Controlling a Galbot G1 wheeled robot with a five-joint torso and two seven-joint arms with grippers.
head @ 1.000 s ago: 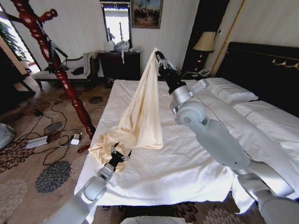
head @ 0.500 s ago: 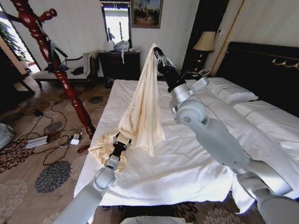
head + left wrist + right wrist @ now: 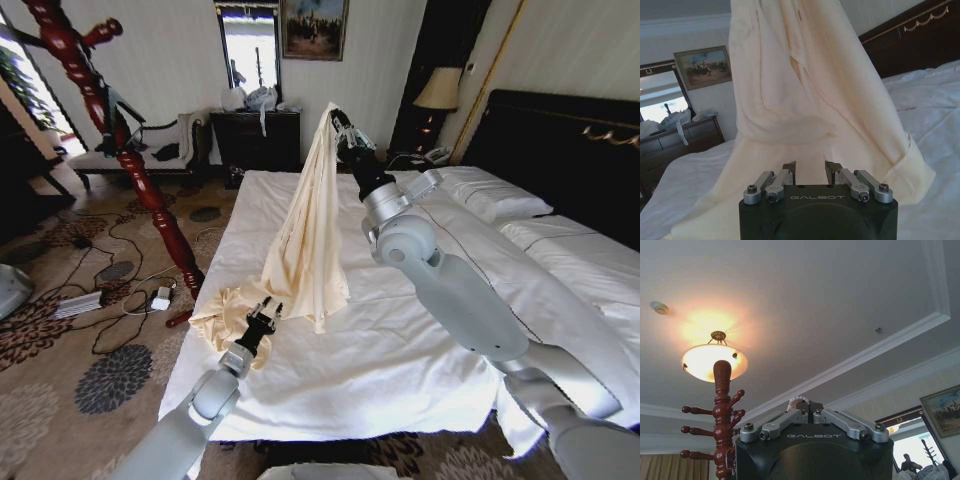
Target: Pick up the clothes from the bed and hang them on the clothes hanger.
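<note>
Above the bed (image 3: 400, 350), the right tool (image 3: 338, 122) clamps the shirt (image 3: 305, 240); the left tool (image 3: 264, 316), released, should pinch its trailing hem before approaching the coat stand (image 3: 120, 150).

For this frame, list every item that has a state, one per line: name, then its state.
shirt: lifted into a tall drape by one end, lower end bunched on the bed.
right gripper: raised, shut on the shirt's top.
left gripper: open, low by the shirt's lower folds, holding nothing.
bed: made, white duvet rumpled.
coat stand: upright, visible pegs bare.
ceiling lamp: lit.
</note>
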